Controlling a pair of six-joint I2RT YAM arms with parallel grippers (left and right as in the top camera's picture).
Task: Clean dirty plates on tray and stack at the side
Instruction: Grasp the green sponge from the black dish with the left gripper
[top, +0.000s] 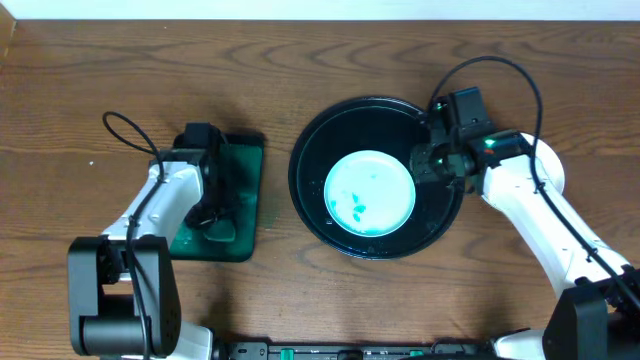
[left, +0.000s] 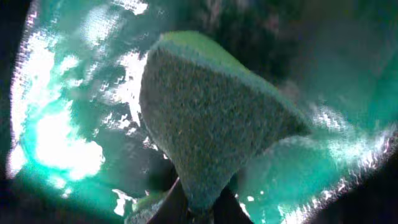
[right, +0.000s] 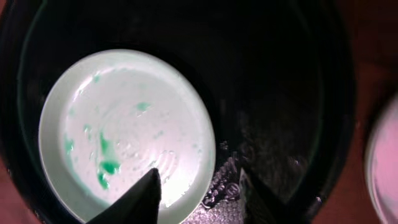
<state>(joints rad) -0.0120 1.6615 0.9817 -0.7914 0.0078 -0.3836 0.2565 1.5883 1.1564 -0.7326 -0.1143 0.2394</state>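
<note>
One dirty plate (top: 370, 192), white with teal-green smears, lies inside the large round black tray (top: 310, 150). My right gripper (top: 432, 162) is open at the plate's right edge. In the right wrist view its jaws (right: 199, 193) straddle the rim of the plate (right: 124, 130): one finger is over the plate and the other over the black tray floor (right: 280, 93). My left gripper (top: 212, 208) is shut on a green-topped sponge (left: 211, 118) and holds it down in the rectangular tray. No other dirty plates are in view.
The small rectangular green tray (top: 250, 190) with green liquid (left: 56, 137) sits left of the round tray. A white plate (top: 550, 165) lies on the wood to the right, partly under my right arm; it also shows in the right wrist view (right: 384, 168).
</note>
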